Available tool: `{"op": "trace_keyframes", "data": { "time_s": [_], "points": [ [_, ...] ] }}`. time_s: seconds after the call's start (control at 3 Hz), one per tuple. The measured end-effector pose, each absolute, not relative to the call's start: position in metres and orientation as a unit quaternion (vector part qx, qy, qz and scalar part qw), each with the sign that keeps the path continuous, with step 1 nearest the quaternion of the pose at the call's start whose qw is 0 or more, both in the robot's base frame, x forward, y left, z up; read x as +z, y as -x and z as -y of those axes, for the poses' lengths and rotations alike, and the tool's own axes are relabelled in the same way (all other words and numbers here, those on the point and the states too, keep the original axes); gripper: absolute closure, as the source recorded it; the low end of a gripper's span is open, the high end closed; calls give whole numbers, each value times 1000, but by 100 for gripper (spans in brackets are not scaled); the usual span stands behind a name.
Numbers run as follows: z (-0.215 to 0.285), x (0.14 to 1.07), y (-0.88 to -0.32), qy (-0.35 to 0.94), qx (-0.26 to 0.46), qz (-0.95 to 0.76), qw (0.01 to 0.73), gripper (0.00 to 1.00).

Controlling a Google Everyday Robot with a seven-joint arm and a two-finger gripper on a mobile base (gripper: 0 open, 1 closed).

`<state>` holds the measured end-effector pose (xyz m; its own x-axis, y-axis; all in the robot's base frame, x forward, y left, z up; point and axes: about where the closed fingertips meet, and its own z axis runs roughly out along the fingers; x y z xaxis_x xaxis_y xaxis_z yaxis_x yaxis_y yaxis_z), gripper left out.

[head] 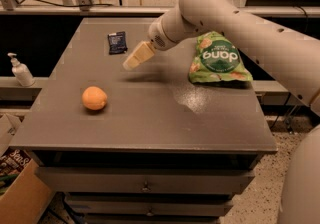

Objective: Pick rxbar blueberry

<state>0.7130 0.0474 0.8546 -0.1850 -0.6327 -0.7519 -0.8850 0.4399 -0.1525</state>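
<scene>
Rxbar blueberry [117,42] lying flat near the far left edge of the grey tabletop [150,113], ungrasped.

The gripper [129,64] hangs just right of the bar and a little nearer the camera, apart from it; whether its jaws are open or closed I cannot tell. Farther right of the bar lies a green dang bag [218,60], and an orange [94,98] sits well in front of it. Drawers [145,185] run under the tabletop. Left of the bar, off the tabletop, a pump bottle [21,70] stands on a ledge, with a cardboard box [20,198] on the floor.
</scene>
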Motion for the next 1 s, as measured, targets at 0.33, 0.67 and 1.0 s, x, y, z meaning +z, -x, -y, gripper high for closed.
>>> {"op": "trace_keyframes", "data": {
  "time_s": [0.33, 0.67, 1.0],
  "points": [
    [-56, 849, -740, 484, 158, -755, 413, 0],
    [-69, 847, -764, 465, 160, -757, 430, 0],
    [-86, 842, -778, 455, 167, -759, 436, 0]
  ]
}}
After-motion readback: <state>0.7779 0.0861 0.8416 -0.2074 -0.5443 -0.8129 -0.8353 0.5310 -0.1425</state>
